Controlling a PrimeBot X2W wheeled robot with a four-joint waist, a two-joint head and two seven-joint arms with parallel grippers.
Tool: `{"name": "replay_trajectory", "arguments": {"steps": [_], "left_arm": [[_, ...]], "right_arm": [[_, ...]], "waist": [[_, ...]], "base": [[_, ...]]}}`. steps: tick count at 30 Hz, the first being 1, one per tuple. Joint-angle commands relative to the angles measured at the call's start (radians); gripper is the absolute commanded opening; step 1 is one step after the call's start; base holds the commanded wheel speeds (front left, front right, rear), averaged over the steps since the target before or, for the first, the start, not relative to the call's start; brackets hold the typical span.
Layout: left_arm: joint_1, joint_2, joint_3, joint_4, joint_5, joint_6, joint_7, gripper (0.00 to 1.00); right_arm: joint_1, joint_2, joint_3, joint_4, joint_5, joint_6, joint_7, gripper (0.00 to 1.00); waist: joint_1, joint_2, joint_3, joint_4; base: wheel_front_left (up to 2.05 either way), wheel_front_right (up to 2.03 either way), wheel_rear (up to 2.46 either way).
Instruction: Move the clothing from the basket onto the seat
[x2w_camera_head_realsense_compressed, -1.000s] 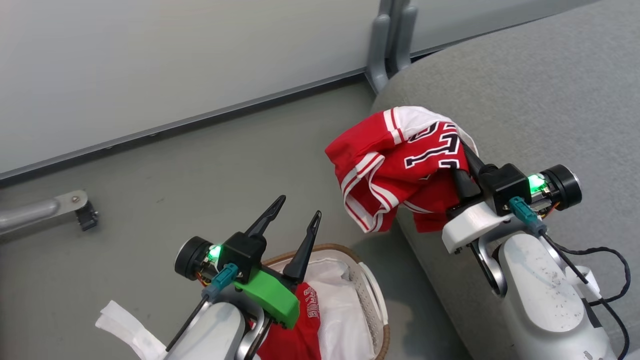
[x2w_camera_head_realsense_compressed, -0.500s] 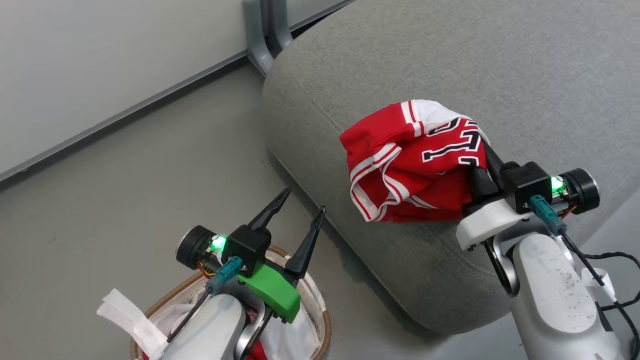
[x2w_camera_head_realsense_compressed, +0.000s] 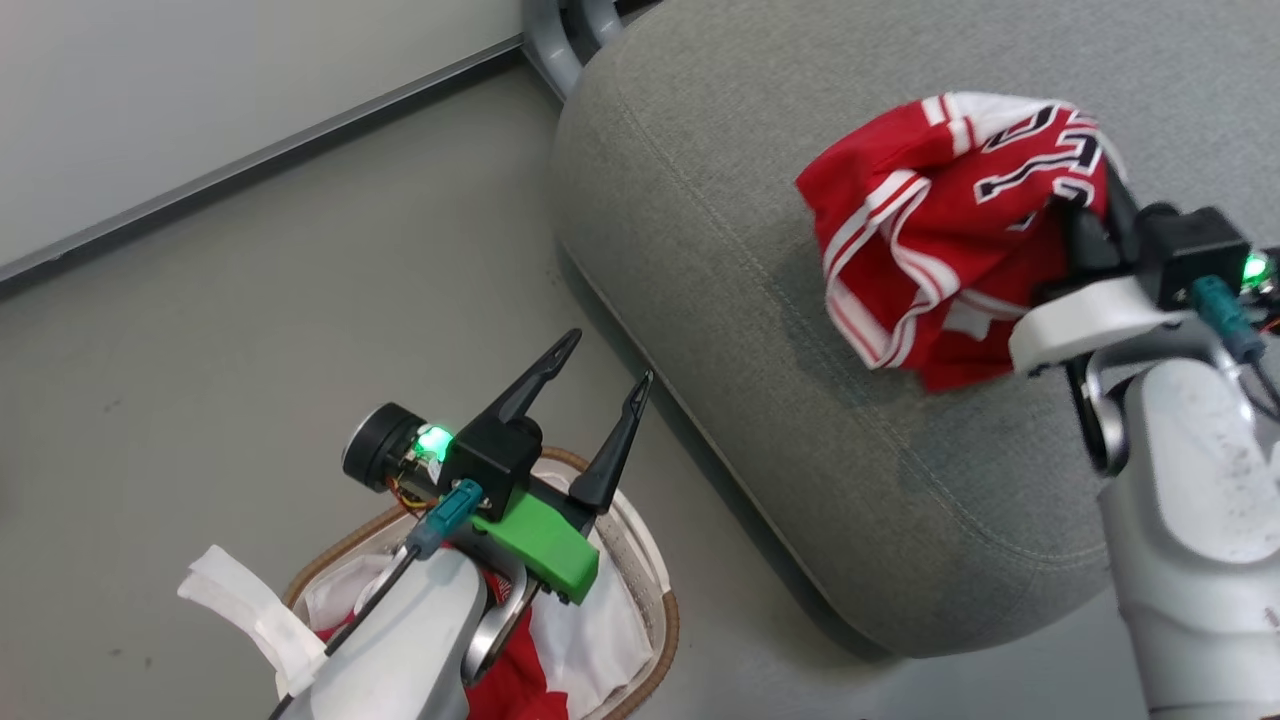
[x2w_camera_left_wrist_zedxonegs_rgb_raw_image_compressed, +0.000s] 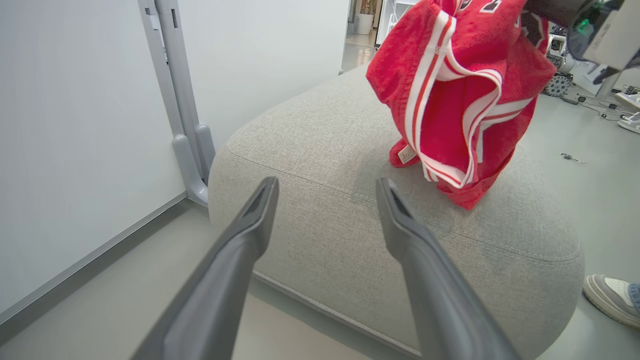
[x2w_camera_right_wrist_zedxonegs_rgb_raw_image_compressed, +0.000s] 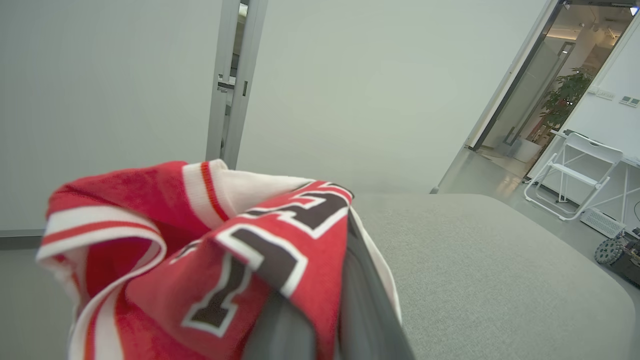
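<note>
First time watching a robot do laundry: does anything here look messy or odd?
Slightly. A white strip sticks out askew from the left arm. The red jersey hangs crumpled from the shut right gripper, its lowest fold apparently touching the seat.

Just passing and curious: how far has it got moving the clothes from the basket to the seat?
Done: nothing released on the seat yet. In hand: the right hand is shut on a red jersey, hanging over the seat with its lower edge about touching. Left: more red clothing in the basket beneath the open left hand.
</note>
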Motion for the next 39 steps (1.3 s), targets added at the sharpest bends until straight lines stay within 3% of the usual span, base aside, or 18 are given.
{"name": "replay_trajectory", "arguments": {"steps": [1, 6, 10, 14, 21, 29, 36, 37, 39], "left_arm": [[-0.028, 0.012, -0.001, -0.009, 0.015, -0.003, -0.001, 1.00], [-0.089, 0.023, -0.002, -0.041, 0.027, -0.003, -0.001, 1.00], [-0.135, 0.029, -0.005, -0.077, 0.038, -0.003, 0.000, 1.00], [-0.174, 0.039, -0.003, -0.125, 0.051, 0.004, 0.007, 1.00], [-0.196, 0.049, 0.003, -0.215, 0.055, 0.017, 0.014, 1.00], [-0.191, 0.055, -0.003, -0.232, 0.055, 0.030, 0.014, 1.00], [-0.175, 0.066, -0.004, -0.217, 0.043, 0.034, 0.014, 1.00], [-0.174, 0.066, -0.005, -0.216, 0.041, 0.034, 0.014, 1.00], [-0.173, 0.064, -0.005, -0.214, 0.039, 0.035, 0.013, 1.00]], "right_arm": [[-0.046, -0.027, -0.019, 0.000, -0.012, -0.002, -0.003, 0.00], [-0.219, -0.133, -0.091, 0.067, -0.032, -0.002, -0.003, 0.00], [-0.367, -0.264, -0.130, 0.169, -0.037, -0.002, 0.023, 0.00], [-0.509, -0.381, -0.109, 0.272, -0.040, -0.002, 0.094, 0.00], [-0.630, -0.507, -0.012, 0.426, 0.120, -0.002, 0.267, 0.00], [-0.587, -0.533, 0.046, 0.544, 0.214, -0.002, 0.262, 0.00], [-0.562, -0.505, 0.123, 0.600, 0.254, -0.002, 0.212, 0.00], [-0.561, -0.501, 0.134, 0.601, 0.260, -0.002, 0.202, 0.08], [-0.560, -0.494, 0.152, 0.604, 0.274, -0.002, 0.180, 0.44]], "waist": [[-0.0001, 0.0000, 0.076, 0.090], [-0.0001, 0.0000, 0.169, 0.187], [-0.0001, 0.0000, 0.252, 0.264], [-0.0001, 0.0000, 0.337, 0.323], [-0.0001, 0.0000, 0.438, 0.374], [-0.0001, 0.0000, 0.471, 0.386], [-0.0001, 0.0000, 0.455, 0.356], [-0.0001, 0.0000, 0.451, 0.351], [-0.0001, 0.0000, 0.441, 0.340]], "base": [[0.00, 0.00, 0.00], [0.00, 0.00, 0.00], [0.00, 0.00, 0.00], [0.00, 0.00, 0.00], [0.00, 0.00, 0.00], [0.00, 0.00, 0.00], [0.00, 0.00, 0.00], [0.00, 0.00, 0.00], [0.00, 0.00, 0.00]]}}
